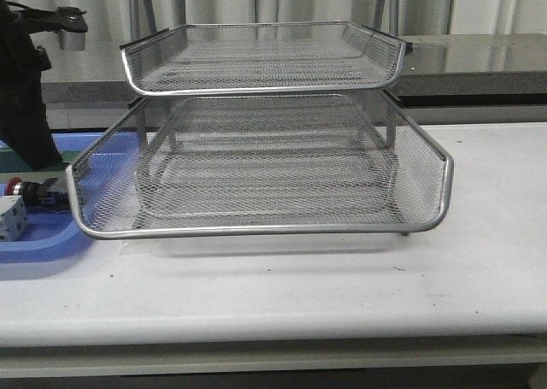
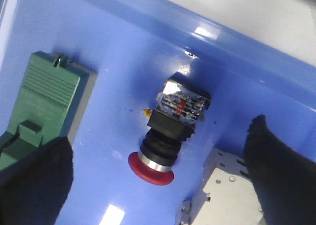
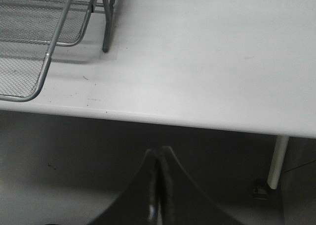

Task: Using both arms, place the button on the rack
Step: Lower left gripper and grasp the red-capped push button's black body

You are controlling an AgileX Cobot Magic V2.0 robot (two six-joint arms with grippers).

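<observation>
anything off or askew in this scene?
Nothing stands out. The button lies on its side in the blue tray, intact, between the open left gripper's fingers; the rack stands level and bare.

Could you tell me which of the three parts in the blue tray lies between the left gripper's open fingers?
The button: its red head and black barrel lie between the left gripper fingers, while the green block and white block sit at either side.

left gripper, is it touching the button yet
Apart. In the left wrist view the open left gripper straddles the button, with blue tray floor visible between it and each finger.
</observation>
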